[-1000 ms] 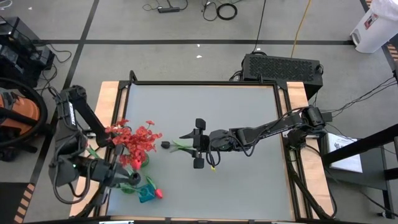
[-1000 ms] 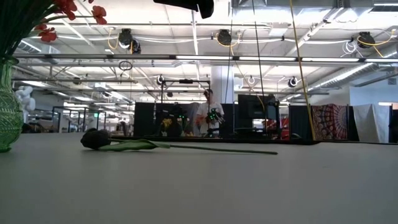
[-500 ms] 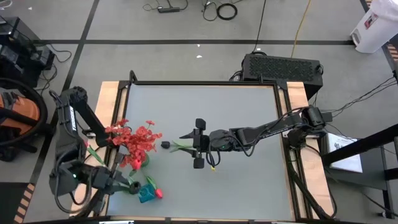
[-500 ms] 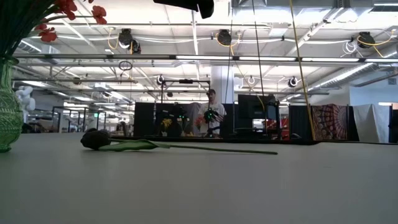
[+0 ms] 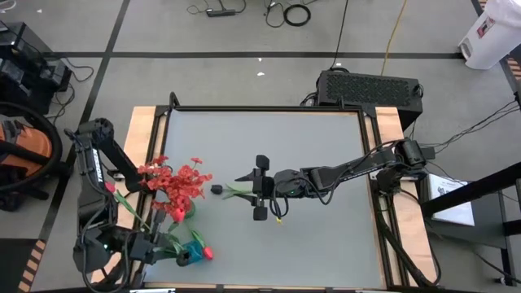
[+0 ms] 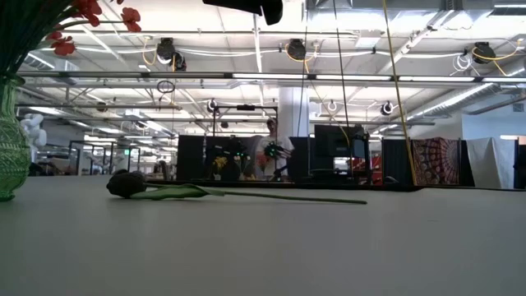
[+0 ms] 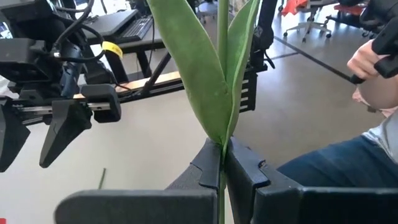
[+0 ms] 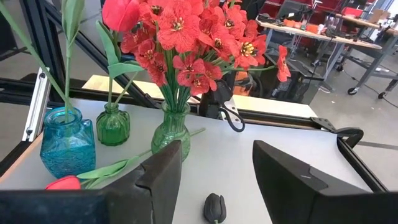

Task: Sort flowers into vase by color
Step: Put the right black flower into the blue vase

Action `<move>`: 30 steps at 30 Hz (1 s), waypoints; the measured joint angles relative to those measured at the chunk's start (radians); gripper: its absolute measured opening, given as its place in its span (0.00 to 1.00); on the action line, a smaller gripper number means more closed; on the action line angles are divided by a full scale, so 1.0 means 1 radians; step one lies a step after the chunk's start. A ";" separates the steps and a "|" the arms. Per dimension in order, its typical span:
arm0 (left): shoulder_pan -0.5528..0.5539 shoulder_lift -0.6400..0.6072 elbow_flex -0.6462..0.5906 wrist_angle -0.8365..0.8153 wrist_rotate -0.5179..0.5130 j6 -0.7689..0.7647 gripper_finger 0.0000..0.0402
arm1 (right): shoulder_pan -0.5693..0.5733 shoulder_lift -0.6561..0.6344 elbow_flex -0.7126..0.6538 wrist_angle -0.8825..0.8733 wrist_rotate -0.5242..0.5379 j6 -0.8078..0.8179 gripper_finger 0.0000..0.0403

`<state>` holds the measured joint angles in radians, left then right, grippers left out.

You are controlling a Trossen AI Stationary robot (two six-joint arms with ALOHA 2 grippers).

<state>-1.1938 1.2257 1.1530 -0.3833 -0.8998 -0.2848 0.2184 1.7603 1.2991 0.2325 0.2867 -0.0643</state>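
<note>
While the right gripper (image 5: pixel 260 188) hangs over the middle of the table (image 5: pixel 326 244) with its fingers (image 8: pixel 163 171) spread wide and nothing between them, the left gripper (image 7: pixel 222 163) sits at the table's near left corner, pinched tight on a green stem (image 7: pixel 222 81) with two long leaves. Below the right gripper a black bud (image 5: pixel 216 190) lies flat on the table, its stem (image 6: pixel 271 196) running toward the right arm; the low view shows it resting on its side, untouched. Near the left edge a green vase (image 8: pixel 171 129) holds a bunch of frilly red blooms (image 5: pixel 181 184). Beside it stand a small green bottle (image 8: pixel 113 124) with a leafy stem in it and a blue jar (image 8: pixel 67 150) with another stem; a red tulip bud (image 8: pixel 121 14) rises above them in the right wrist view. A second red tulip (image 5: pixel 207 253) lies on the table next to the blue jar, just beside the left gripper. A person's hand (image 7: pixel 373 59) and knee show beyond the table in the left wrist view
</note>
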 joint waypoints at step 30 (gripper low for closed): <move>0.067 0.026 0.001 0.010 0.026 -0.103 0.10 | 0.000 0.000 0.000 -0.002 0.000 -0.040 0.47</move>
<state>-1.1271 1.2514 1.1538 -0.3737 -0.8738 -0.3878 0.2187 1.7603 1.2991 0.2301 0.2867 -0.1039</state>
